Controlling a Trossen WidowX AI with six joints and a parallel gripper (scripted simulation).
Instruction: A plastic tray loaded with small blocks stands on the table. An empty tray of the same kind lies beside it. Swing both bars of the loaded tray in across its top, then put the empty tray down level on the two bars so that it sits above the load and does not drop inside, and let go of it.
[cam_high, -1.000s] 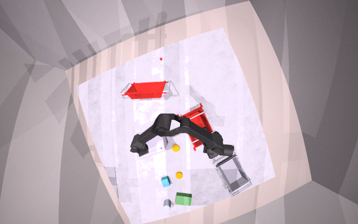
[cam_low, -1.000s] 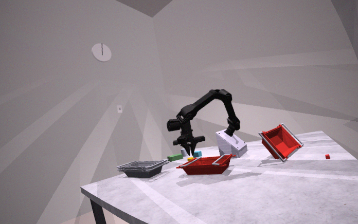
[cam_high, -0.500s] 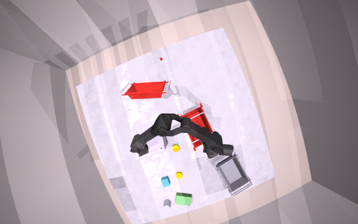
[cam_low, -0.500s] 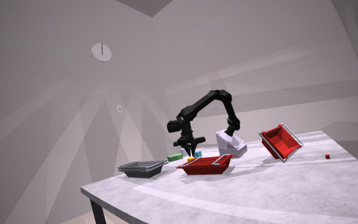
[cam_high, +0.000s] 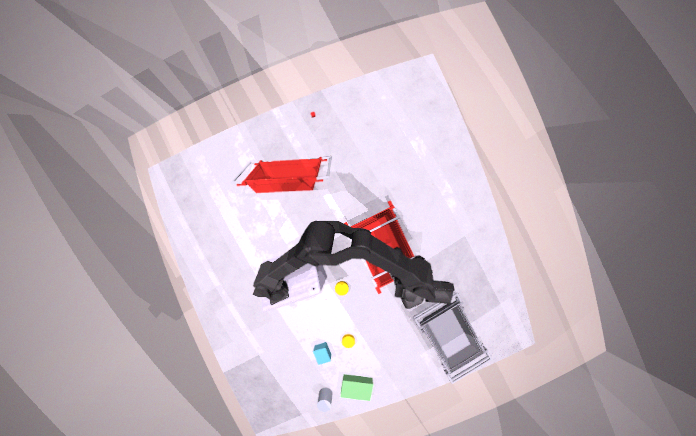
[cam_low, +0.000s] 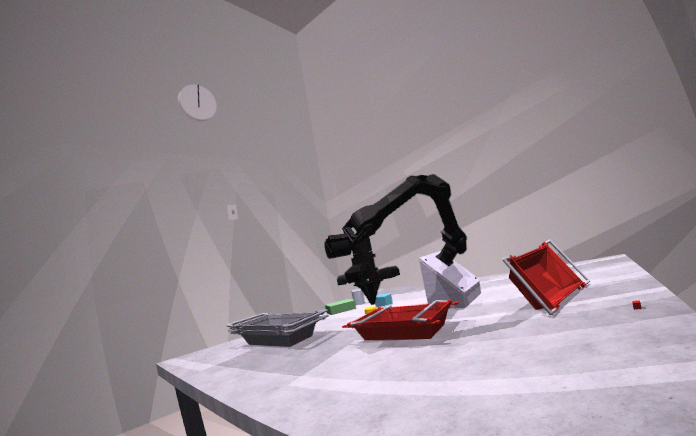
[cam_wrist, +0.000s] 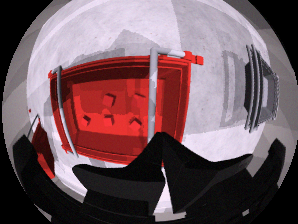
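Top view: loaded tray (cam_high: 403, 235) (cam_low: 403, 329) (cam_wrist: 185, 100) inward from table's right edge, bars (cam_wrist: 153, 100) across top. Grey tray (cam_high: 474, 336) (cam_low: 279, 337) (cam_wrist: 276, 100) near lower-right corner. Empty tray (cam_high: 282, 184) (cam_low: 521, 291) (cam_wrist: 44, 152) tilted, toward upper-left corner. Gripper (cam_high: 411, 298) (cam_low: 372, 301) (cam_wrist: 160, 136) narrow, fingertips together, nothing held.

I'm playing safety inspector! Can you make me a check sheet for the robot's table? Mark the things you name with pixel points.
Surface: pale table (cam_high: 359, 102) (cam_low: 462, 369) (cam_wrist: 100, 35), streaked with light.
Loaded tray (cam_high: 388, 237) (cam_low: 400, 329) (cam_wrist: 184, 100): red, small blocks (cam_wrist: 109, 98) inside, both bars (cam_high: 384, 221) (cam_low: 426, 312) (cam_wrist: 153, 95) across.
Empty tray (cam_high: 287, 184) (cam_low: 521, 290) (cam_wrist: 44, 155): red, tipped.
Clutter: grey tray (cam_high: 475, 331) (cam_low: 279, 337) (cam_wrist: 252, 90), red cube (cam_high: 312, 114) (cam_low: 636, 305) (cam_wrist: 30, 110), yellow pieces (cam_high: 342, 288) (cam_low: 370, 309), blue block (cam_high: 322, 353) (cam_low: 384, 299), green block (cam_high: 356, 388) (cam_low: 340, 307), grey cylinder (cam_high: 324, 399) (cam_low: 358, 296).
Fingers (cam_low: 370, 295): shut, holding nothing.
Cables: nothing seen.
Surroundings: grey walls (cam_low: 102, 179), clock (cam_low: 197, 102).
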